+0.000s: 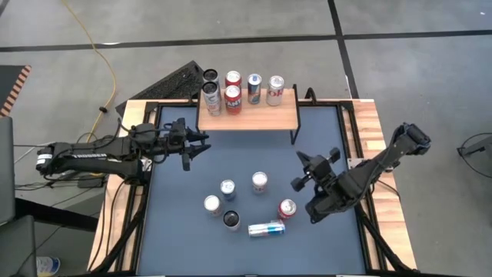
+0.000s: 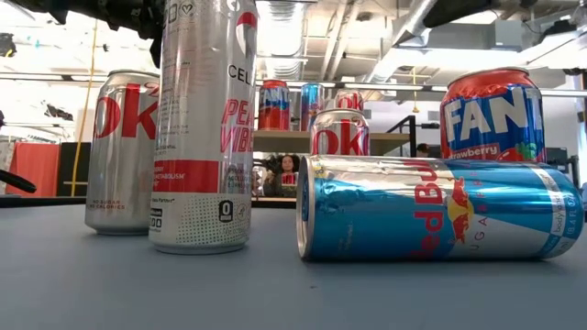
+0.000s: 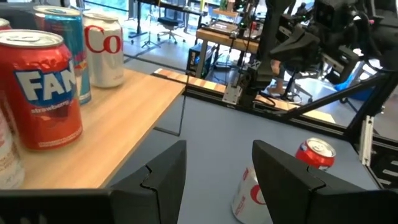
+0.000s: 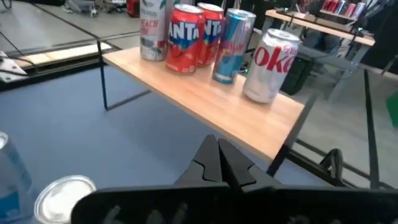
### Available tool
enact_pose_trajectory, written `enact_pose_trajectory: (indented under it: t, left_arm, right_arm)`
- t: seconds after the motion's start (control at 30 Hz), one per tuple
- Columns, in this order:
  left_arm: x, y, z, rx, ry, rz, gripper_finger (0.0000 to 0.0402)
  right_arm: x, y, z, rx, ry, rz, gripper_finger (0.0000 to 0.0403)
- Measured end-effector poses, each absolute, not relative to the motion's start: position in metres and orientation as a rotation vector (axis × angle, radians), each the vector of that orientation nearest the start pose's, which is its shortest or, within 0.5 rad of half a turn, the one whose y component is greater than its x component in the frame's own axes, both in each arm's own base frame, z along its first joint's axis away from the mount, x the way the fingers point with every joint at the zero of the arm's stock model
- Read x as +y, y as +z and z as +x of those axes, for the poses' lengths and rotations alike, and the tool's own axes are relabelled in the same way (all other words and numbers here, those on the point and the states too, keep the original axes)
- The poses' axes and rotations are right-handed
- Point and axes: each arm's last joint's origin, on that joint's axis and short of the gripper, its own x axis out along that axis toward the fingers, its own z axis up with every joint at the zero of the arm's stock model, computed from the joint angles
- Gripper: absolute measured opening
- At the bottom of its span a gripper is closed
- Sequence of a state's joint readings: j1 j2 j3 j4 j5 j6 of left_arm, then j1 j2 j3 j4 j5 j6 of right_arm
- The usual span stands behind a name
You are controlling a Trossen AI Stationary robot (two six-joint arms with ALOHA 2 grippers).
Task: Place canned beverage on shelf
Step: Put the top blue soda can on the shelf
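I see the low light-wood shelf on black metal legs (image 1: 257,117) at the far side of the dark blue table mat (image 1: 177,223), carrying six cans across most of its width. Six more cans wait on the mat nearer me; a blue-and-silver Red Bull can (image 1: 266,228) lies on its side beside an upright red Fanta can (image 1: 287,208). My left gripper (image 1: 196,146) hovers left of the shelf, fingers partly open. My right gripper (image 1: 311,168) hangs right of the loose cans, fingers pressed together, empty.
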State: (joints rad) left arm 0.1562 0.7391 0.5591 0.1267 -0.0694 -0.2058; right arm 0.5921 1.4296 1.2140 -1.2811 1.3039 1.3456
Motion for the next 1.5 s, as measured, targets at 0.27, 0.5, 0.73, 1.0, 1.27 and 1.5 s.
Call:
enact_pose_trajectory:
  t: [0.27, 0.5, 0.73, 1.0, 1.27, 1.5]
  left_arm:
    - [0.028, 0.291, 0.171, 0.033, 0.206, -0.205, 0.0174]
    - [0.01, 0.292, 0.179, 0.019, 0.087, -0.142, 0.0174]
    - [0.004, 0.283, 0.188, 0.082, 0.235, -0.052, 0.0173]
    - [0.03, 0.28, 0.198, 0.074, 0.383, 0.05, 0.0173]
    - [0.068, 0.277, 0.192, 0.086, 0.414, 0.019, 0.0173]
    - [0.055, 0.276, 0.196, 0.09, 0.262, -0.032, 0.0173]
  right_arm:
    - [0.116, 0.297, 0.212, 0.312, -0.907, -0.017, 0.0]
    - [0.116, 0.297, 0.212, 0.309, -0.907, -0.011, 0.0]
    - [0.116, 0.297, 0.213, 0.309, -0.906, -0.01, 0.0]
    - [0.116, 0.297, 0.213, 0.313, -0.905, -0.018, 0.0]
    - [0.116, 0.297, 0.213, 0.313, -0.905, -0.018, 0.0]
    - [0.116, 0.297, 0.213, 0.313, -0.905, -0.018, 0.0]
